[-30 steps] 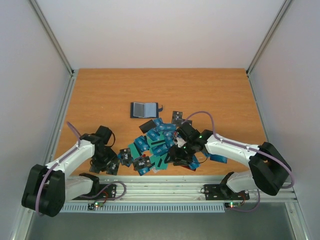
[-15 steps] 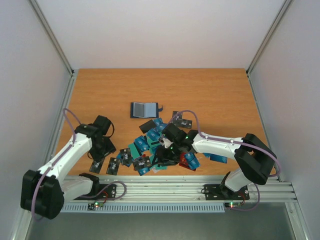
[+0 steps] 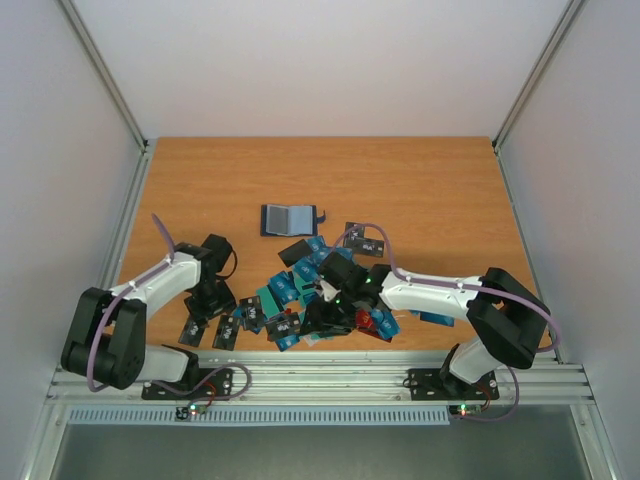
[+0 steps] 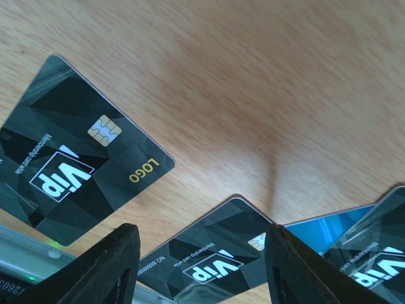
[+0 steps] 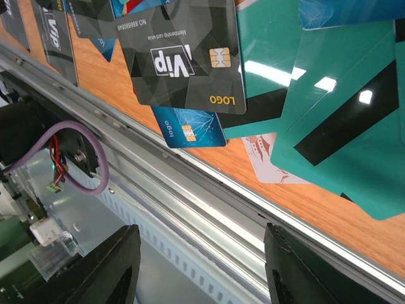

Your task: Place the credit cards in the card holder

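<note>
The left tool [image 4: 199,235] stands with its fingers spread and nothing between them, low over the tabletop [image 4: 266,82] at the left fringe of the credit cards [image 3: 310,290]. Directly under the gap lies 1 black card [image 4: 212,253], flat, with its long axis running nearly along the line from finger to finger, tilted a little. Another black one lies just beside it, to the left in the wrist view. As the card lies, I judge the tool would have to turn to close across its short width.

The right tool [image 5: 200,231] is likewise spread and empty, hanging over the near edge of the pile by the metal rail [image 5: 190,190].

The card holder [image 3: 290,219] lies open on the far side of the pile, apart from it. It is far and to the right of the left tool, and far and slightly to the left of the right tool. Neither arm is plainly nearer.
</note>
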